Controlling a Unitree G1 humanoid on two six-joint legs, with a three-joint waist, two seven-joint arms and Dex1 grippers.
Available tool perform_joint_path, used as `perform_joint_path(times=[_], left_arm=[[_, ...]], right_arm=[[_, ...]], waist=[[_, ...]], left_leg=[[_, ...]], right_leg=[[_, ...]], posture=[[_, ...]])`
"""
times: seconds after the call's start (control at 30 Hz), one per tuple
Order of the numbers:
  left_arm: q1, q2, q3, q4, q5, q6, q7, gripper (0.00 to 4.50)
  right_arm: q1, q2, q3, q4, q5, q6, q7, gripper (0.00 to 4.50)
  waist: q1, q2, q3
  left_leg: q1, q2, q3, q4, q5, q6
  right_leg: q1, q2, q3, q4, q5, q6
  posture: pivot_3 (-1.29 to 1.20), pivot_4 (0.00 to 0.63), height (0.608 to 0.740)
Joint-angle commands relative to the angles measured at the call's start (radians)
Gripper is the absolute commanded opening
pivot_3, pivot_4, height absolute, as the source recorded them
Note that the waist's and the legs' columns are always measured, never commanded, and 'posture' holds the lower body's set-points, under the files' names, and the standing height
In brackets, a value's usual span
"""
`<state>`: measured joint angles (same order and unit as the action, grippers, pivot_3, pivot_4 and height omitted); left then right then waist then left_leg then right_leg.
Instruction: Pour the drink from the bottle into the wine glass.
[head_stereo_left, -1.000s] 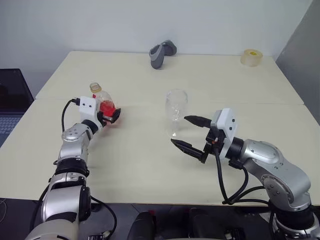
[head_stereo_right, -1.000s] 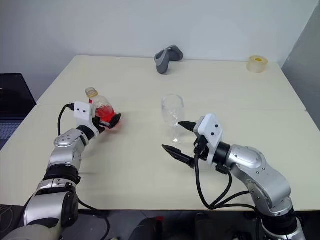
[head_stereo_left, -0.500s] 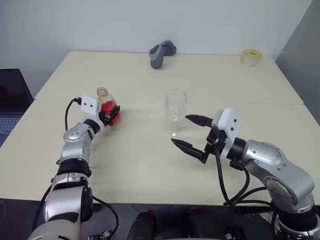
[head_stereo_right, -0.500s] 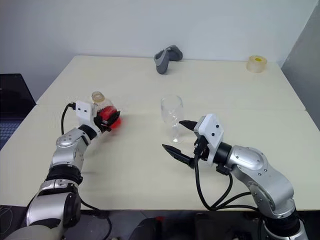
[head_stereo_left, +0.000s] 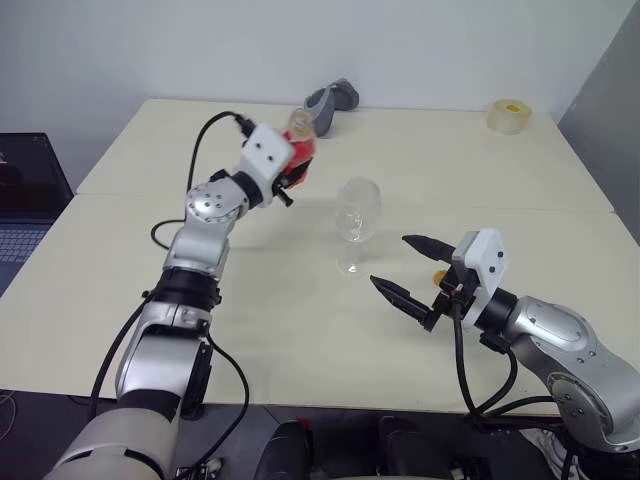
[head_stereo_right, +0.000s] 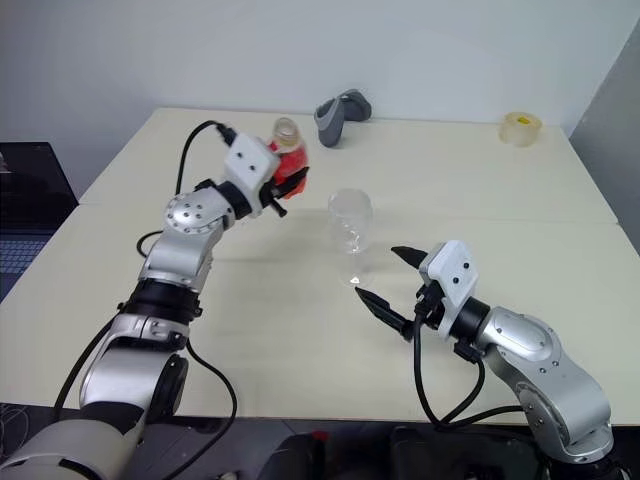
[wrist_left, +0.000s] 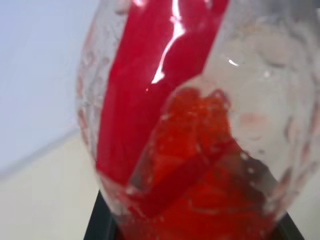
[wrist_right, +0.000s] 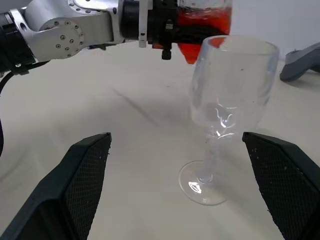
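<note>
My left gripper (head_stereo_left: 294, 170) is shut on the bottle (head_stereo_left: 302, 148), a small clear one with a yellowish top. It holds the bottle in the air, roughly upright, up and to the left of the wine glass (head_stereo_left: 356, 212). The red drink (wrist_left: 200, 170) sits in the bottle's lower part. The clear wine glass stands upright on the table and looks to have nothing in it. My right gripper (head_stereo_left: 392, 262) hovers open just right of the glass's foot, its fingers (wrist_right: 85, 175) spread wide towards the glass (wrist_right: 231, 95) without touching it.
A grey handheld object (head_stereo_left: 330, 99) lies at the table's far edge behind the bottle. A roll of tape (head_stereo_left: 510, 113) sits at the far right corner. A laptop (head_stereo_left: 22, 195) stands off the table's left side. A seam (head_stereo_left: 500, 207) crosses the cream tabletop.
My left gripper closed on the bottle, lifted it off the table and carried it up and right towards the glass. The right gripper drew slightly back, still open.
</note>
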<state>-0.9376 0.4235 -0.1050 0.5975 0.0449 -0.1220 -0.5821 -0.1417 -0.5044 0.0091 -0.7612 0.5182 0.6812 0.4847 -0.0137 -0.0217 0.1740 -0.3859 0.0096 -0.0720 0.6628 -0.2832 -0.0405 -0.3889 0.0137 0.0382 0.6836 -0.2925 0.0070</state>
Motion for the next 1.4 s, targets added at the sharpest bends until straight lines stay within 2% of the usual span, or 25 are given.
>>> perform_joint_path(times=[0.03, 0.37, 0.57, 0.9, 1.17, 1.4], left_arm=[[-0.083, -0.001, -0.041, 0.081, 0.076, -0.140, 0.019, 1.16], [-0.240, 0.059, -0.143, 0.310, 0.287, -0.542, 0.145, 1.15], [-0.279, 0.106, -0.179, 0.385, 0.393, -0.677, 0.253, 1.14], [-0.312, 0.130, -0.249, 0.455, 0.535, -0.736, 0.397, 1.14], [-0.346, 0.146, -0.293, 0.470, 0.631, -0.738, 0.516, 1.14], [-0.368, 0.156, -0.325, 0.477, 0.689, -0.745, 0.599, 1.14]], right_arm=[[-0.016, 0.011, -0.019, -0.033, 0.005, -0.018, -0.026, 4.50], [-0.079, 0.055, 0.012, -0.043, 0.016, 0.040, -0.103, 4.50], [-0.118, 0.065, 0.000, -0.032, 0.042, 0.102, -0.135, 4.50], [-0.157, 0.057, 0.026, -0.006, -0.015, 0.089, -0.141, 4.50], [-0.157, 0.066, 0.035, -0.007, -0.030, 0.086, -0.139, 4.50], [-0.159, 0.068, 0.037, -0.008, -0.032, 0.089, -0.142, 4.50]], waist=[[-0.005, 0.000, 0.000], [-0.015, -0.001, 0.001], [-0.014, -0.001, 0.001], [-0.014, -0.001, 0.001], [-0.014, -0.001, 0.001], [-0.015, -0.002, 0.001]], left_leg=[[0.000, 0.000, 0.000, 0.000, 0.000, 0.000], [-0.002, 0.000, 0.000, 0.000, 0.000, 0.000], [-0.003, 0.000, -0.001, 0.000, 0.000, 0.000], [-0.004, -0.001, -0.001, 0.000, 0.000, 0.000], [-0.015, -0.002, 0.001, 0.003, 0.000, 0.000], [-0.013, -0.001, 0.003, 0.004, 0.001, 0.001]], right_leg=[[0.000, 0.000, 0.000, 0.000, 0.000, 0.000], [-0.001, 0.000, 0.000, -0.001, 0.000, 0.000], [-0.001, 0.000, -0.001, -0.001, 0.000, 0.000], [-0.001, 0.000, -0.001, -0.001, 0.000, 0.000], [-0.016, -0.001, 0.000, 0.007, 0.000, 0.000], [-0.017, -0.001, 0.000, 0.013, 0.000, 0.001]], posture=[[0.00, 0.150, 0.740], [0.00, 0.150, 0.740], [0.00, 0.150, 0.740], [0.00, 0.150, 0.740], [0.00, 0.150, 0.740], [0.00, 0.150, 0.740]])
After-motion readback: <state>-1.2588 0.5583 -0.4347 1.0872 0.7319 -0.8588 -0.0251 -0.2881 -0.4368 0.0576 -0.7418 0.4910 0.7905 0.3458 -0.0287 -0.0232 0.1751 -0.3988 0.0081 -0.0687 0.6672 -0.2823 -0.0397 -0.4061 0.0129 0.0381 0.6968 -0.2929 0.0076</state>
